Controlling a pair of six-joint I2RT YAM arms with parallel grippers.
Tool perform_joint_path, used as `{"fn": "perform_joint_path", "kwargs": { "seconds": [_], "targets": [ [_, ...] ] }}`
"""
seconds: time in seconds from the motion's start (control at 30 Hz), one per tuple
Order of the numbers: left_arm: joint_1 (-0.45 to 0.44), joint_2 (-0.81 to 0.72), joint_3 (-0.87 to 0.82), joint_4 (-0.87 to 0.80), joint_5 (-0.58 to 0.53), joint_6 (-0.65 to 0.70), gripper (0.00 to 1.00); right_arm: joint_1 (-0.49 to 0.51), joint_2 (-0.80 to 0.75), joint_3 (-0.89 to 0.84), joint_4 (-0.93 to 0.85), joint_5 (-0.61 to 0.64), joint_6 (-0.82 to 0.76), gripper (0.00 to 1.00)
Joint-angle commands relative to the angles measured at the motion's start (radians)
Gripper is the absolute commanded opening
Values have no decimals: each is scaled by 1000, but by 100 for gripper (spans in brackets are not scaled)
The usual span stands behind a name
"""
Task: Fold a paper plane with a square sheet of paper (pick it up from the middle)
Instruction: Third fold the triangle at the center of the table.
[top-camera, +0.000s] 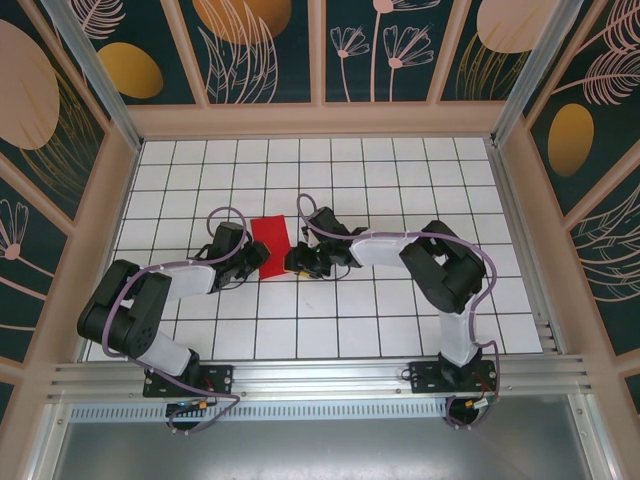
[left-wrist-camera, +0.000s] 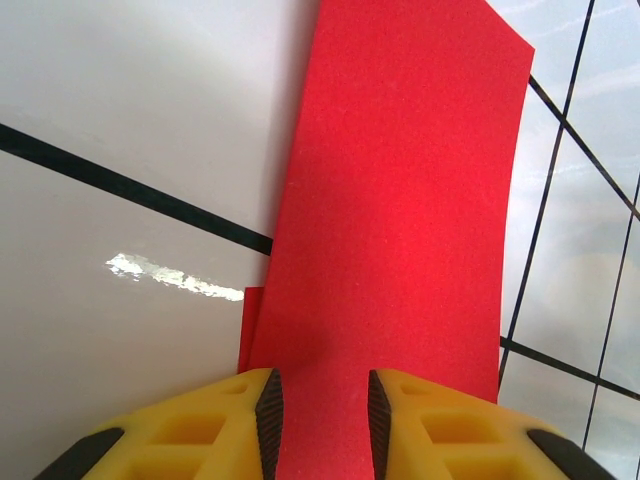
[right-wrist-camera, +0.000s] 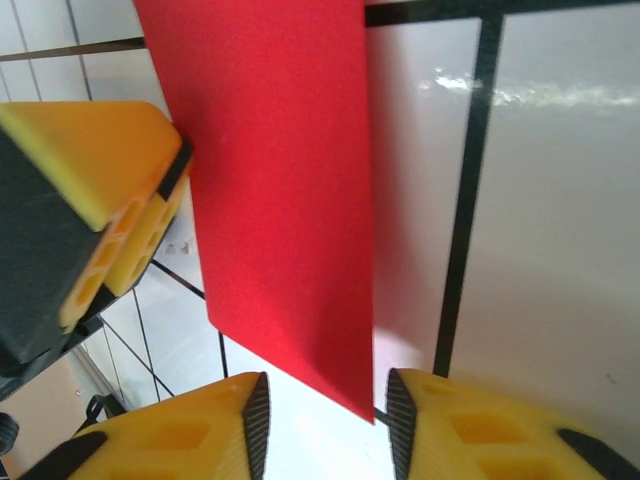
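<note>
White tiles ruled with thin black lines are covering the desk (top-camera: 400, 330), and light is glaring off them in patches. Walls (top-camera: 260, 50) of dark teal panels painted with pale leaves, flowers and orange ovals, framed in light wood, are closing it in on three sides. A grooved metal rail (top-camera: 320, 372) is running along the near edge where my two bases are sitting.

The square sheet of paper (top-camera: 270, 238) is lying a little left of the desk's middle as a bright red upright rectangle, between my two wrists. Its long axis is running from the near side toward the far wall, with the near end leaning slightly to the right.

I am holding my left gripper (left-wrist-camera: 322, 415) at the left long edge, about midway along, and the long axis is running alongside it. The jaws are standing partly apart with the red face showing in the gap. A second red layer is peeking out at the left edge beside the finger.

I am bringing my right gripper (right-wrist-camera: 328, 415) to the sheet from the other side. Its jaws are standing apart, with one red corner pointing down into the gap. From this wrist the sheet is looking raised, throwing a soft shadow on the tiles.
</note>
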Motion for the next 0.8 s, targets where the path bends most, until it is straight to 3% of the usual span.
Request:
{"fn": "perform_joint_path", "kwargs": {
  "seconds": [0.0, 0.2, 0.33, 0.5, 0.77],
  "targets": [
    [-6, -2, -23, -37, -2, -6, 32, 4, 18, 29, 9, -19, 5, 34],
    [-6, -26, -13, -35, 12, 6, 34, 0, -17, 0, 18, 18, 12, 11],
    [-6, -52, 8, -15, 55, 42, 38, -10, -51, -27, 3, 35, -3, 1],
    [-6, -51, 43, 57, 130, 86, 43, -9, -79, -57, -45, 2, -53, 0],
    [-6, 27, 73, 45, 86, 128, 40, -10, -122, -105, -81, -1, -77, 0]
  ]
}}
